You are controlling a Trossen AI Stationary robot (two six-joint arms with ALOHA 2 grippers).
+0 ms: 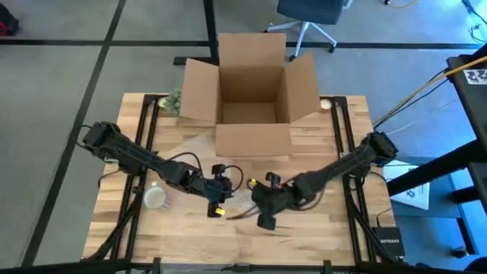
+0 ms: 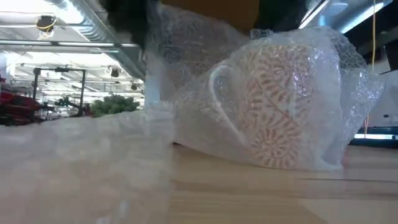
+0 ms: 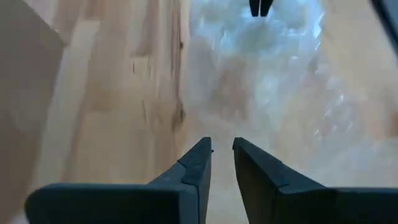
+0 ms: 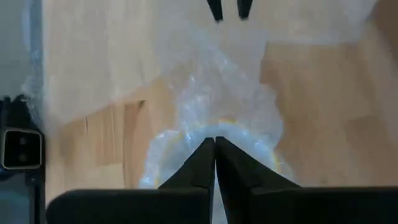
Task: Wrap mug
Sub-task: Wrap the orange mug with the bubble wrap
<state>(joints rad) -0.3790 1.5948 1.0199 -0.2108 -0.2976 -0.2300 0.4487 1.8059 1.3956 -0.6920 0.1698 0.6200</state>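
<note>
While the mug (image 2: 283, 99) stands near the table's (image 1: 319, 228) front edge, the right gripper (image 4: 214, 146) pinches the wrap (image 4: 217, 93) closed; the left gripper (image 3: 222, 149), slightly spread, waits beside.

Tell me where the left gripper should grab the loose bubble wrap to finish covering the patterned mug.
Probably the free edge of the bubble wrap lying flat ahead of the left gripper, coming in low along the table. The right gripper looks shut on the bunched wrap at the mug, which stands upright, so that end seems pinned.
</note>
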